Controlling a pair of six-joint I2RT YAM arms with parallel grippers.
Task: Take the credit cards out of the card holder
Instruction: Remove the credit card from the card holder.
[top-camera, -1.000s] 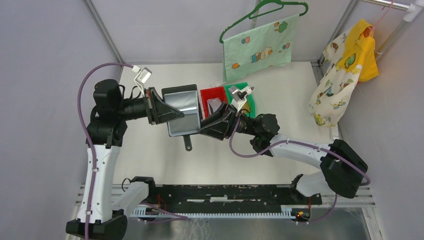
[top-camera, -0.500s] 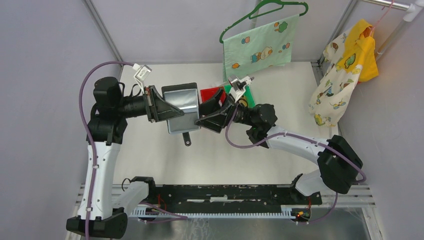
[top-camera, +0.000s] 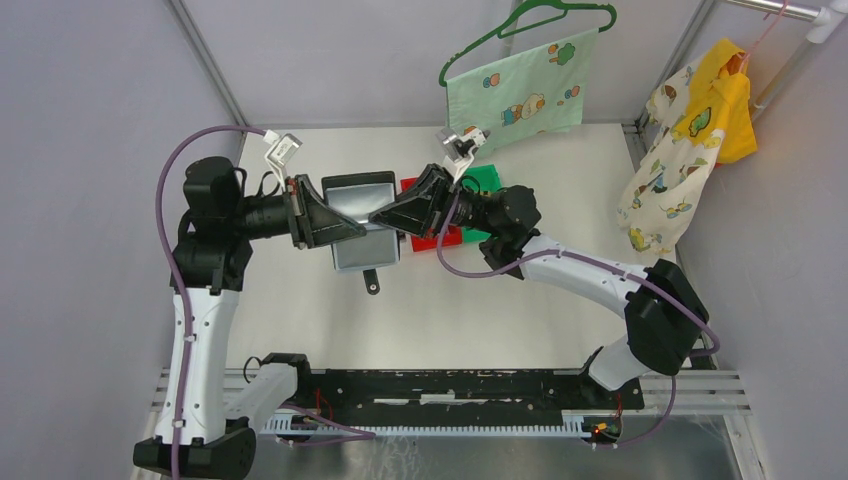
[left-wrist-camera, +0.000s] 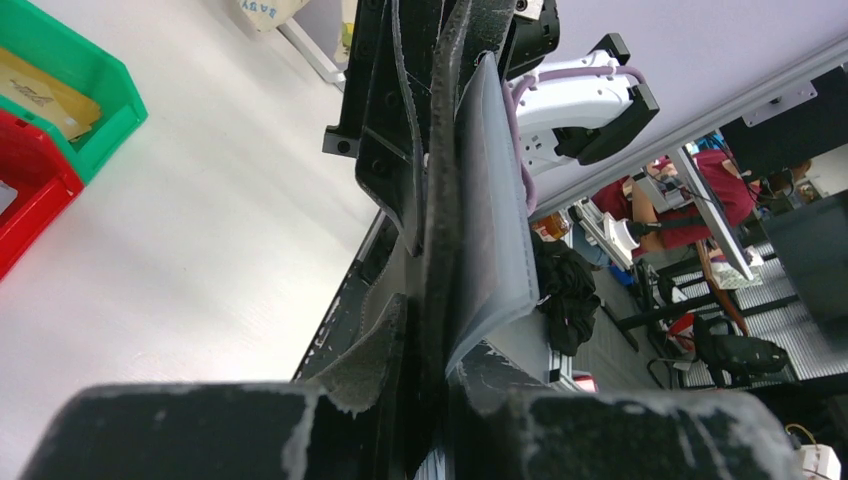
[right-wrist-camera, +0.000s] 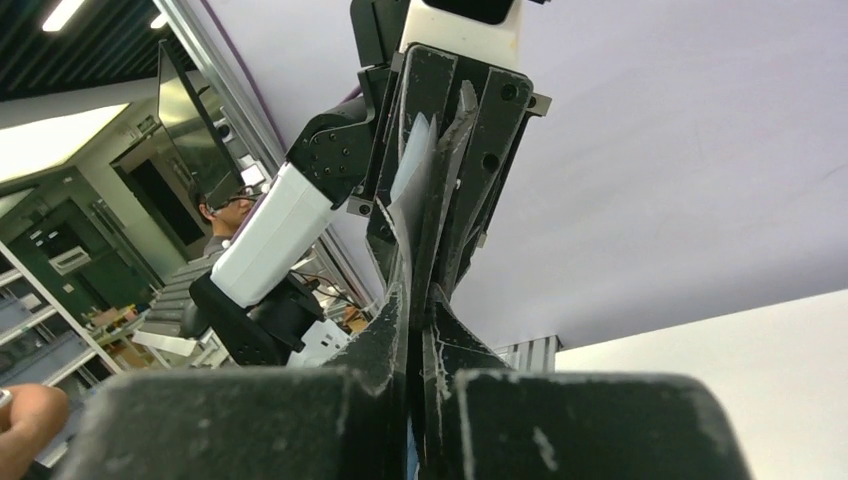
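Operator: Where do we have the card holder?

Observer: Up off the table, spread open between our two arms, with its snap tab dangling. Our left gripper is clamped on its left side.

Operator: And our right gripper?

Observer: Its fingers are pressed nearly together on a thin pale layer near the holder's middle. We cannot tell whether that layer is a card or the grey-blue lining.

Operator: So that is our first worry.

Observer: Yes. If we have lining, a pull would drag the whole holder and could yank it out of the left's narrow hold. A tight pocket might do the same even with a card. A shallow pinch could also let the card slip and drop on the table short of the bins. Our grippers sit very close too, so a skewed pull could knock them together.

Operator: Bins?

Observer: The green bin holds a tan card. The red bin sits right against it. We see only a whitish sliver inside, and our right arm covers most of it from above.
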